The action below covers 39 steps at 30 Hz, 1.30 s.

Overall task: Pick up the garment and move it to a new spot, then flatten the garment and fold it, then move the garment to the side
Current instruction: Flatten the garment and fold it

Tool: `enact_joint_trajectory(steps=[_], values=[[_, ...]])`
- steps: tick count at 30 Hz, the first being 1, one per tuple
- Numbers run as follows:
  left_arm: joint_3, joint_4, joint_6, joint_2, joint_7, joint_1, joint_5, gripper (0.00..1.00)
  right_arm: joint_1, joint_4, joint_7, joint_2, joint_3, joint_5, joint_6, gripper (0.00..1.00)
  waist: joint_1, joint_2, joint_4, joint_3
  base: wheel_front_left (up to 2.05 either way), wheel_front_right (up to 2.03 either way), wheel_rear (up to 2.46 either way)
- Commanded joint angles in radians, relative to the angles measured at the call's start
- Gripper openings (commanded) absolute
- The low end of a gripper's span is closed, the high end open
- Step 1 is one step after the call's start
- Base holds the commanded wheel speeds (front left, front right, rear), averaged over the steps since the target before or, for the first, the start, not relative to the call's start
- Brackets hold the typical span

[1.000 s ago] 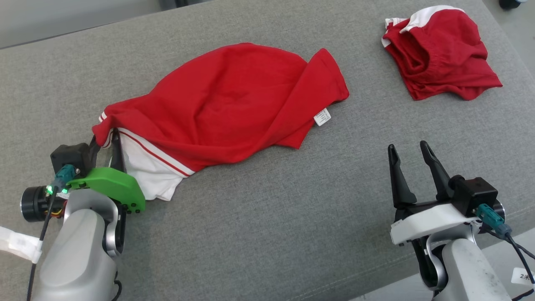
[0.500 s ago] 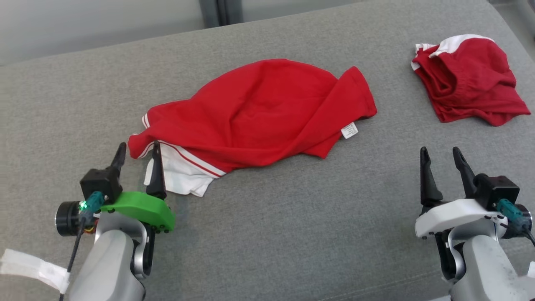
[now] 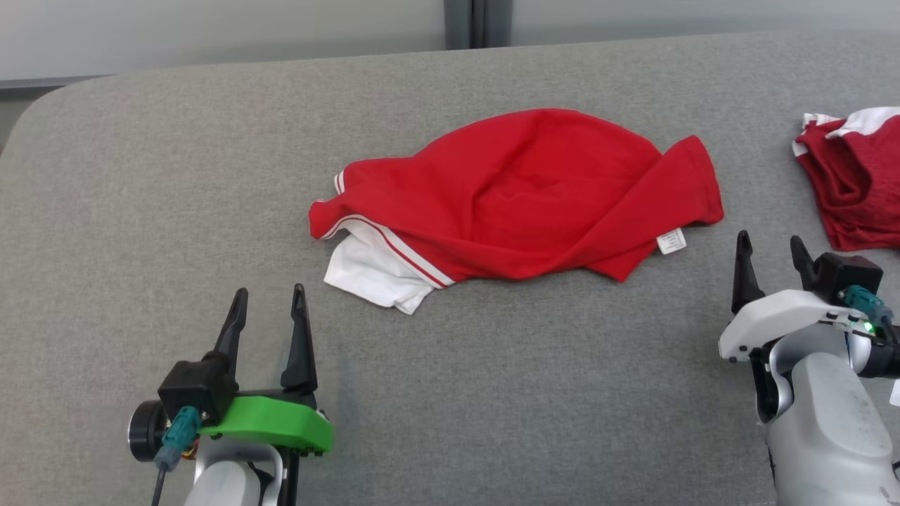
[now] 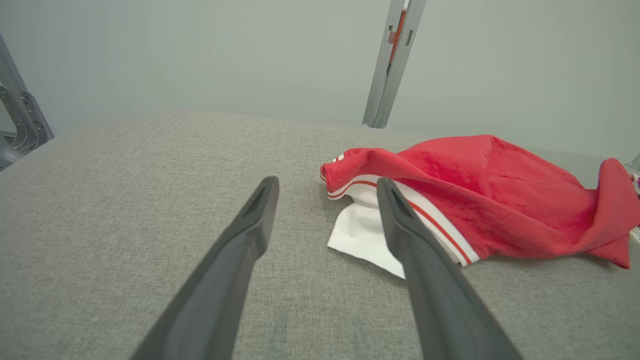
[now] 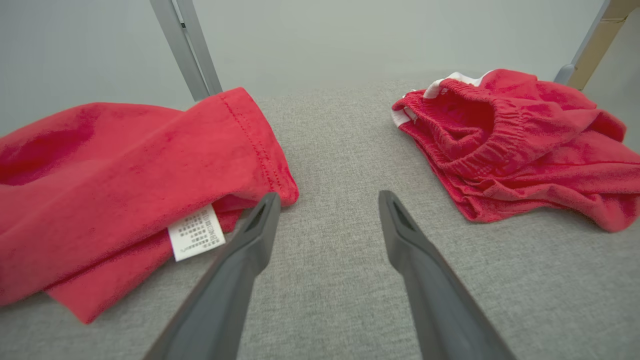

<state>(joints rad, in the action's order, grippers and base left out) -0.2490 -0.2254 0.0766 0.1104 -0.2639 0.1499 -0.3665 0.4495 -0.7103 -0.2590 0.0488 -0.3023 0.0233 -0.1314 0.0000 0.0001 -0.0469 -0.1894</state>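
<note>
Garment [image 3: 534, 197], red with white trim, lies crumpled in the middle of the grey desk [image 3: 176, 176], held by nothing. Nearest, the left pincer [image 3: 271, 289] is spread wide and empty, short of the white corner. The right pincer [image 3: 768, 237], likewise released, sits near the garment's label [image 3: 671, 241]. Farther right lies a second red garment [image 3: 854, 190], apart.

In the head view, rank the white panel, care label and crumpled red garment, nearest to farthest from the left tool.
1. white panel, ahead-right of the left tool
2. care label, right of centre
3. crumpled red garment, far right
</note>
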Motion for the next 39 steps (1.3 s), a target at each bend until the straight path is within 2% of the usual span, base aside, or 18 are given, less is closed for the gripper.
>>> enact_joint_trajectory(steps=[1,10,19,20,21,23,25,26,28,34,39], values=[[0.004,0.013,0.005,-0.001,0.0,-0.019,0.01,1.0,0.028,-0.023,0.007,0.003,-0.022,0.022,0.002,1.0,0.0,-0.0001,-0.039,-0.015,0.0,0.0,0.0],[0.001,0.053,0.005,-0.012,0.0,-0.042,0.029,1.0,0.162,-0.18,0.026,0.006,-0.183,0.138,0.002,1.0,0.0,-0.0001,-0.1,-0.05,0.0,0.0,0.0],[0.01,0.055,0.001,-0.016,0.0,-0.038,0.033,1.0,0.247,-0.295,0.071,0.016,-0.287,0.25,0.002,1.0,0.0,-0.0001,-0.118,-0.074,0.0,0.0,0.0],[0.012,0.055,0.001,-0.017,0.0,-0.037,0.033,1.0,0.252,-0.302,0.071,0.015,-0.293,0.26,0.002,0.9,0.0,-0.0001,-0.118,-0.075,0.0,0.0,0.0],[0.014,0.054,0.002,-0.017,0.0,-0.037,0.034,1.0,0.257,-0.309,0.067,0.015,-0.301,0.27,0.002,0.51,0.0,-0.0001,-0.116,-0.075,0.0,0.0,0.0],[0.019,0.053,0.002,-0.018,0.0,-0.037,0.035,1.0,0.265,-0.325,0.058,0.013,-0.312,0.282,0.002,0.34,0.0,-0.0001,-0.113,-0.074,0.0,0.0,0.0],[0.024,0.052,0.002,-0.019,0.0,-0.037,0.036,1.0,0.275,-0.342,0.053,0.013,-0.316,0.294,0.002,0.23,0.0,-0.0001,-0.109,-0.074,0.0,0.0,0.0],[0.025,0.051,0.001,-0.019,0.0,-0.036,0.037,1.0,0.278,-0.349,0.048,0.012,-0.318,0.299,0.002,0.13,0.0,-0.0001,-0.107,-0.074,0.0,0.0,0.0],[0.028,0.05,0.001,-0.019,0.0,-0.036,0.04,1.0,0.289,-0.358,0.038,0.011,-0.321,0.306,0.002,0.0,0.0,-0.0001,-0.1,-0.073,0.0,0.0,0.0],[0.035,0.045,-0.001,-0.017,0.0,-0.042,0.043,1.0,0.307,-0.359,0.005,0.008,-0.317,0.306,0.002,0.0,0.0,-0.0001,-0.074,-0.061,0.0,0.0,0.0],[0.037,0.039,-0.002,-0.013,0.0,-0.051,0.042,1.0,0.28,-0.31,-0.007,0.006,-0.275,0.263,0.002,0.0,0.0,-0.0001,-0.042,-0.04,0.0,0.0,0.0]])
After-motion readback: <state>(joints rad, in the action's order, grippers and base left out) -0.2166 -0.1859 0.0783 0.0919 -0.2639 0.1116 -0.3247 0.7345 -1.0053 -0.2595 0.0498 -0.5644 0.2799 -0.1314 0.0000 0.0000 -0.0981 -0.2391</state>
